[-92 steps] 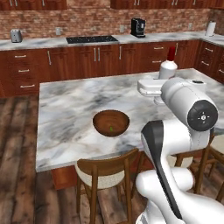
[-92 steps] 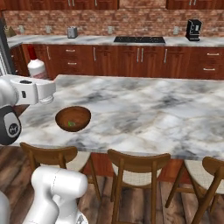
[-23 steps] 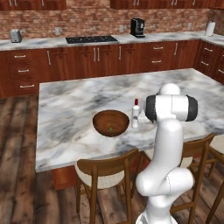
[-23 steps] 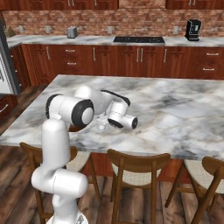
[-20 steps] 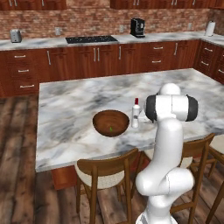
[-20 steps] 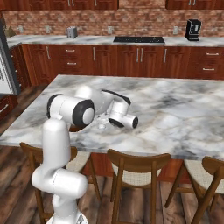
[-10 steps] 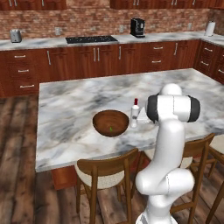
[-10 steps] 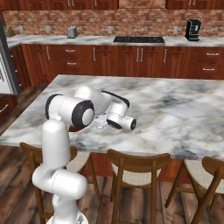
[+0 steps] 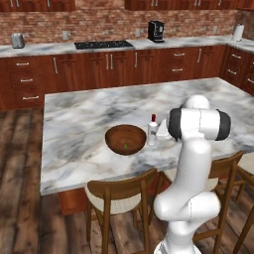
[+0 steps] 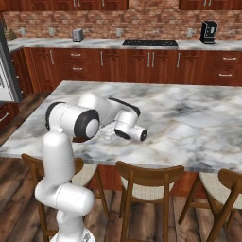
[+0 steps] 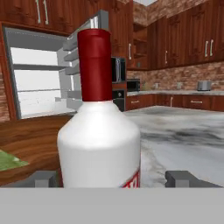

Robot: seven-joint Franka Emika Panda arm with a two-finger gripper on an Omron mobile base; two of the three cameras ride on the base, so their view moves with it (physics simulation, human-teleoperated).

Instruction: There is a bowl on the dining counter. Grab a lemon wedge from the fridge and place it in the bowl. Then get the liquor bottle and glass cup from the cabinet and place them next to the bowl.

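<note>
Bottle status: liquor bottle [image 9: 152,131] stood upright on the dining counter [image 9: 79,119], just beside the wooden bowl [image 9: 125,139], lemon wedge [image 9: 125,146] inside the bowl. Gripper [image 11: 111,178] sat at the bottle, fingertips [image 11: 43,178] spread clear of its sides, not pinching. Likely rigid, smooth, bottom-heavy; body grip below the shoulders beats the red cap [image 11: 95,65]. Fridge [image 11: 39,74] stood open behind the bottle.

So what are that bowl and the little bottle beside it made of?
The bowl looks like turned wood: red-brown, with a soft, low sheen. The liquor bottle is smooth, opaque white, glossy enough to be glazed ceramic, frosted glass or plastic; its red cap looks like matte plastic or metal.
</note>
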